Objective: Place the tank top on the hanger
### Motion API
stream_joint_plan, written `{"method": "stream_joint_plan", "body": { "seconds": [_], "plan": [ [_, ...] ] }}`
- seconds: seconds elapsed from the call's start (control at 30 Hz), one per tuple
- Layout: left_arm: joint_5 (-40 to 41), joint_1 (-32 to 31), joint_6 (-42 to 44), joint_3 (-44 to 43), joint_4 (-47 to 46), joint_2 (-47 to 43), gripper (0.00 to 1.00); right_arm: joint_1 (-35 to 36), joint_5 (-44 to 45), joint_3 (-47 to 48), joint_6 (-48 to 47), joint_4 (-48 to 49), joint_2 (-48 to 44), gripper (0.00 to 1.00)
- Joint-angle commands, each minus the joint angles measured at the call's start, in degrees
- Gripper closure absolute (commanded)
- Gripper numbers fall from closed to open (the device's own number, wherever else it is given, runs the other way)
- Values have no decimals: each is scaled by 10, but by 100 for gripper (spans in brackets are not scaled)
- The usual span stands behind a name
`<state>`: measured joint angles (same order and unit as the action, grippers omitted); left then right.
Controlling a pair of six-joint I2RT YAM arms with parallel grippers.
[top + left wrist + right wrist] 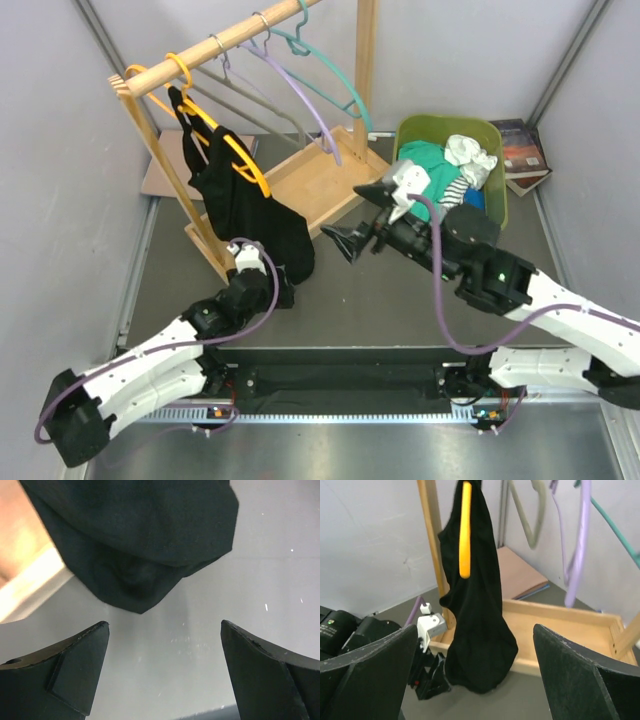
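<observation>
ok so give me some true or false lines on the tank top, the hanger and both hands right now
1. The small black tank top hangs from the thin orange plastic hanger. True.
2. The left hand is shut on the tank top's hem. False: it is open, its fingers apart and clear of the fabric.
3. The right hand is open and holds nothing. True.
4. The orange hanger lies flat on the table. False: its hook sits over the wooden rail.
5. The green plastic bin is empty. False: green and white clothes are piled in it.
</observation>
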<state>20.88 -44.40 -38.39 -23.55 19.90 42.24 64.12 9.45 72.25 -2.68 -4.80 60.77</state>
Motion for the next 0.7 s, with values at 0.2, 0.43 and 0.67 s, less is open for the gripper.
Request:
{"method": "stream_joint_plan", "body": {
  "seconds": [0.2,0.43,0.67],
  "plan": [
    [32,-2,-49,33,-217,137,2,4,78,-149,86,-19,-157,4],
    [73,-2,-64,36,-253,199,1,4,78,-180,111,-48,-203,4],
    [81,-2,-63,30,-309,278,4,4,87,-199,128,-86,-230,4]
  ]
}}
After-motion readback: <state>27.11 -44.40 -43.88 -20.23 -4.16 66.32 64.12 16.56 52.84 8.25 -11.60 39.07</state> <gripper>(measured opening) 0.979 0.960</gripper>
